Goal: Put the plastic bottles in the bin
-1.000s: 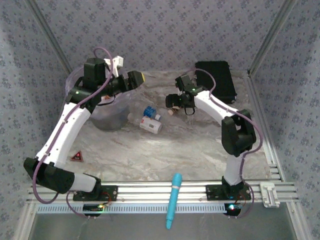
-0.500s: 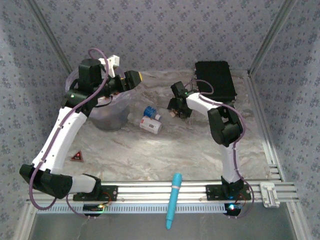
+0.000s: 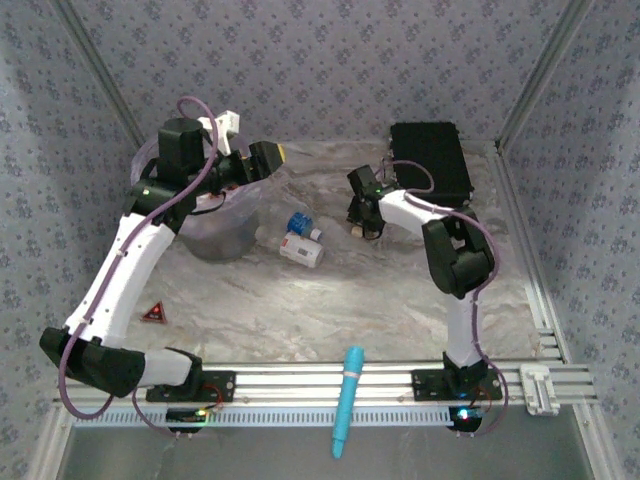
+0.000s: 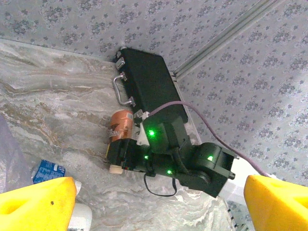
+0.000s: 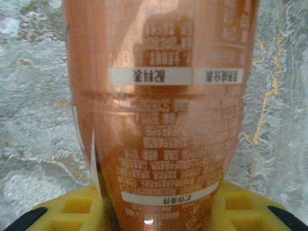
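From above, the right pincer (image 3: 362,222) is down on the table (image 3: 330,310) near the case (image 3: 432,160), closed on the orange bottle (image 3: 353,229). The left pincer (image 3: 275,155) hangs just beside the bin (image 3: 215,240), spread wide and holding nothing. Two more bottles (image 3: 300,247) lie between the bin and the right pincer.

From the left wrist, the orange bottle lies flat beside the case, its cap end inside the right pincer.

From the right wrist, it sits tight between the yellow pads (image 5: 72,207).

Floral grey walls (image 3: 330,60) around marbled tabletop (image 3: 330,300)
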